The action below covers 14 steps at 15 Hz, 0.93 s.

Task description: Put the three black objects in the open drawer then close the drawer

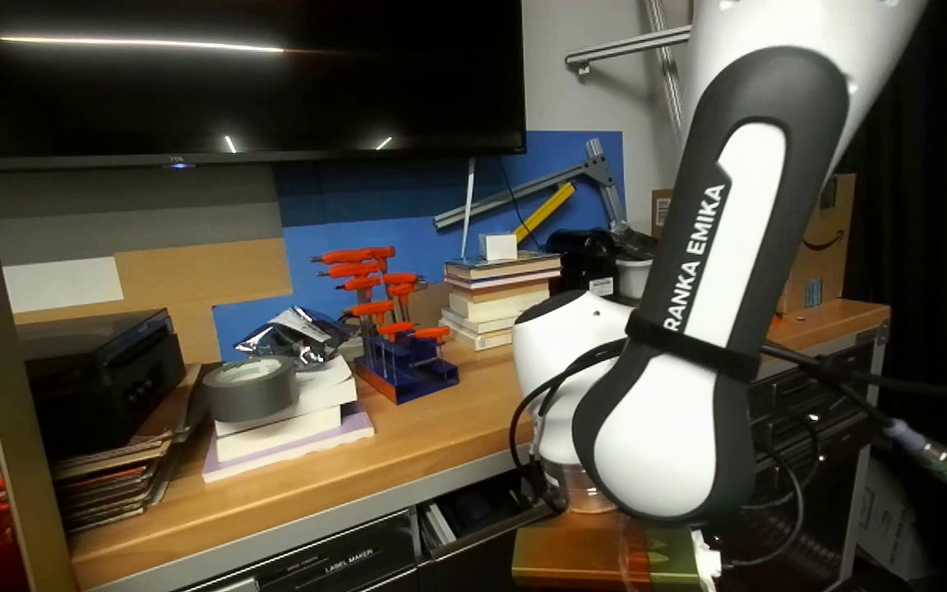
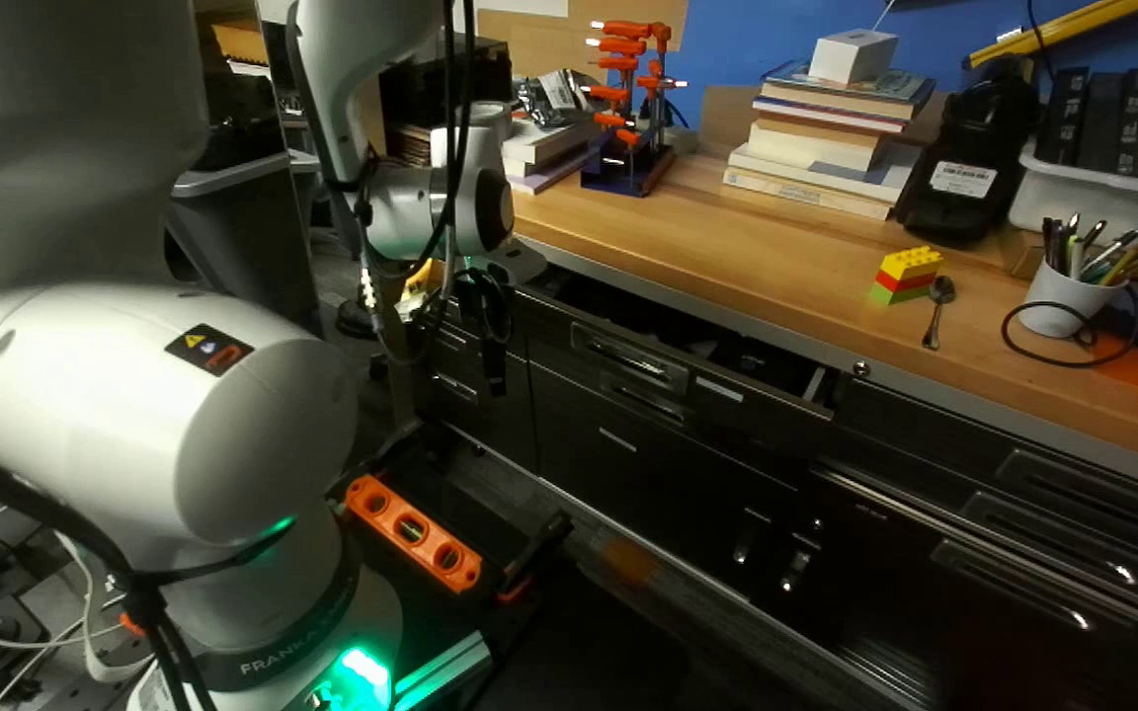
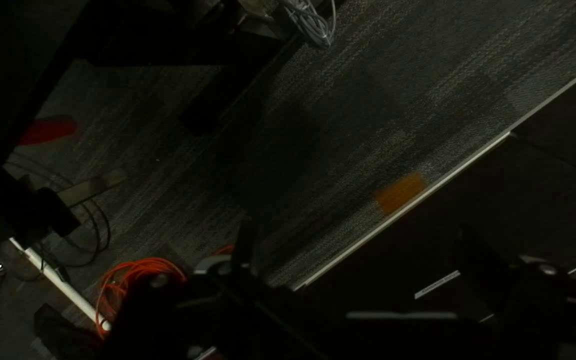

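The drawer (image 2: pixel 776 410) stands pulled out under the worktop, with dark contents inside; in an exterior view the arm covers much of the same drawer (image 1: pixel 486 536). I cannot make out the three black objects; they are hidden or out of view. My gripper (image 3: pixel 357 230) is open, its dark fingers (image 3: pixel 244 245) wide apart with nothing between them in the wrist view. It points downward in front of the cabinet, near the drawer's far-left end in an exterior view, where one finger (image 2: pixel 493 370) shows. Below it are cabinet fronts and floor.
The wooden worktop (image 2: pixel 786 262) carries a book stack (image 2: pixel 816 148), a rack of red-orange tools (image 2: pixel 628 109), toy bricks (image 2: pixel 907 275), a spoon (image 2: pixel 936 316) and a pen cup (image 2: pixel 1063 301). Several black boxes sit in a white bin (image 2: pixel 1102 202). Duct tape (image 1: pixel 250 390) tops other books.
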Motion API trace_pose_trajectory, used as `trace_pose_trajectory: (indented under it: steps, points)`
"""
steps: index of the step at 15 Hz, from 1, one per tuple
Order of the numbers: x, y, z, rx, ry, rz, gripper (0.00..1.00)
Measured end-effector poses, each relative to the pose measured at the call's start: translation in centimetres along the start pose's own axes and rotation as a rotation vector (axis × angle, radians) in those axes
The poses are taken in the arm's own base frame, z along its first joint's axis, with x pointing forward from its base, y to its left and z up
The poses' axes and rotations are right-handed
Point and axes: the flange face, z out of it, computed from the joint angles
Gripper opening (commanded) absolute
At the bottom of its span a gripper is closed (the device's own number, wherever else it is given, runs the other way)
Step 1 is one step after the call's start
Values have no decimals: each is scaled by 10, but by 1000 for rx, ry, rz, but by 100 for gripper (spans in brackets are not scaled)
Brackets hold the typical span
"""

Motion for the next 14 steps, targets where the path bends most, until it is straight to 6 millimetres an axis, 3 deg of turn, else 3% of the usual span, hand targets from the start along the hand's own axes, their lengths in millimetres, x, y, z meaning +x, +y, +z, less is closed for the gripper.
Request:
trace_pose_trajectory:
  steps: [7,14]
  points:
    - [45,-32,34,-2,-9,220,100]
    - [64,-43,50,49,-57,573,100]
